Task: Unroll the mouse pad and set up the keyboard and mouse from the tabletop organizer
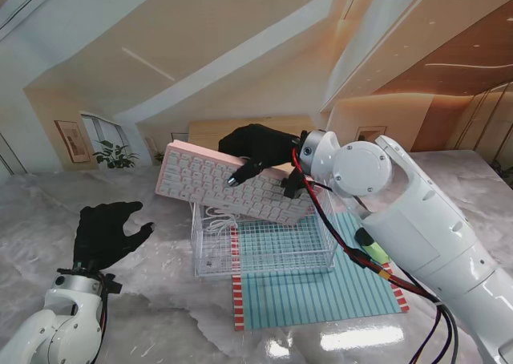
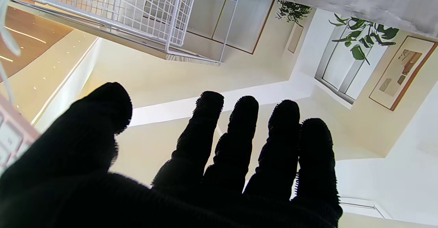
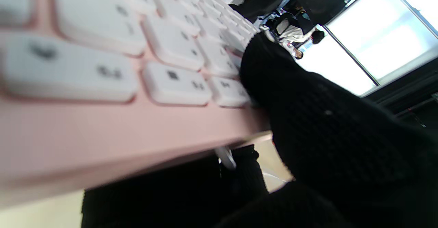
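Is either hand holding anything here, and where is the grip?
The right hand grips the pink keyboard by its long far edge, thumb on the keys. The left hand is open, holding nothing.

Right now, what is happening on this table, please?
The right hand grips the pink keyboard and holds it tilted in the air over the white wire organizer. The organizer stands on the unrolled teal mouse pad, at the edge farther from me. A white cable lies inside the organizer; I cannot make out the mouse. The left hand hovers open to the left of the organizer and holds nothing.
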You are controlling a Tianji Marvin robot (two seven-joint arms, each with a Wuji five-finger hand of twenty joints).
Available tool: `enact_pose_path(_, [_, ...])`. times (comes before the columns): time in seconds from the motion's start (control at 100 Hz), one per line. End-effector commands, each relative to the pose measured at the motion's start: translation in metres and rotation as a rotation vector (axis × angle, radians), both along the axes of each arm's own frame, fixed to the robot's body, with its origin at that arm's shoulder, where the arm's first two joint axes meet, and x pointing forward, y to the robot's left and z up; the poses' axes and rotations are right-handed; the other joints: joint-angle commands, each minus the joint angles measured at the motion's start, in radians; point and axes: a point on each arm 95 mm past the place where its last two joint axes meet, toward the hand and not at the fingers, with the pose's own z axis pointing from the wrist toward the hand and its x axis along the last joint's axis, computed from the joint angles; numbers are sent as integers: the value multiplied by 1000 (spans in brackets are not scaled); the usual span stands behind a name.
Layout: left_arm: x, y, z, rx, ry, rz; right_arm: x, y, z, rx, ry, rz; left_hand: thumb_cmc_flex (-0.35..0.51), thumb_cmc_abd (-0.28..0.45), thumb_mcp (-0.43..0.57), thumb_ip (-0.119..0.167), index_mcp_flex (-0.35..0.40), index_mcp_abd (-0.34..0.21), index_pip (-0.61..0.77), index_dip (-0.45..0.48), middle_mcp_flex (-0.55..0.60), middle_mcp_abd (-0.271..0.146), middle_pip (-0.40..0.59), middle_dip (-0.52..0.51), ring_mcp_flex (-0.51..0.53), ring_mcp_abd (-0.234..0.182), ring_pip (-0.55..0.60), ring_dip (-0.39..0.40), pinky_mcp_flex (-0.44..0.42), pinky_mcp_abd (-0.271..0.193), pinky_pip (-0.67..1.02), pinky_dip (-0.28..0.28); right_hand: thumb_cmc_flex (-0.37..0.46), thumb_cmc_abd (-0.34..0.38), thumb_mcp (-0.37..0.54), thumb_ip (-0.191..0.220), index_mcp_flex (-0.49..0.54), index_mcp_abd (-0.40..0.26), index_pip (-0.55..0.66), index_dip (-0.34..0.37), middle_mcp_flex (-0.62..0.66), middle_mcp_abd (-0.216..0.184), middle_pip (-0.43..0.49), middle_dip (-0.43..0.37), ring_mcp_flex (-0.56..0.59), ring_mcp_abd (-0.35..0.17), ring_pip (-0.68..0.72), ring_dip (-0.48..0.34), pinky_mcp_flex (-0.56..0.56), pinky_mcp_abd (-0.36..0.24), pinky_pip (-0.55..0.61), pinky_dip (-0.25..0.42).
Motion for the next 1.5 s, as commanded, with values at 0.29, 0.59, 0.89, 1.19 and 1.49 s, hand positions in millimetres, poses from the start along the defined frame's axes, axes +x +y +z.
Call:
enact_pose_path(0.29, [0,-3,-1,-3,9,-9,-19,9,28,118,30,81,-2,11,-1,-25,-12,8,-14,-12,-43,-20,-6,-13,-27,-27,-7,-11,-15,-32,-2,-12,143,84,142,39,101,-133,161,37,7,13,8,15,50,-2,35,11,23,-19,9,6])
enact_pose_path(0.59, [1,0,1,1,3,-9,-37,9,39,183,48,144,-2,12,0,-25,-10,10,-16,-13,-44,-23,-7,-14,-27,-28,-8,-13,-14,-33,-1,-12,145,83,140,40,101,-129,158,39,7,13,7,16,48,-1,34,12,23,-19,9,8])
enact_pose_path(0.89, [-2,8,2,31,-15,7,-51,21,21,179,98,204,-1,12,1,-26,-12,11,-20,-15,-48,-23,-8,-14,-35,-32,-13,-16,-21,-39,-8,-16,146,84,138,42,100,-128,155,42,7,15,4,17,48,-1,34,12,23,-19,9,8])
enact_pose_path(1.19, [-9,27,8,74,-46,33,-64,45,-13,143,150,225,1,16,3,-26,-12,12,-24,-17,-52,-23,-10,-15,-39,-34,-18,-18,-25,-43,-14,-20,148,81,139,42,102,-123,154,43,9,20,1,19,50,6,33,13,23,-13,13,11])
enact_pose_path(1.49, [-16,49,13,122,-80,63,-67,65,-43,123,219,229,0,16,3,-28,-14,11,-28,-19,-55,-26,-12,-16,-41,-38,-20,-20,-27,-46,-16,-22,148,80,141,41,103,-120,154,43,10,24,0,22,53,9,34,13,26,-10,18,10])
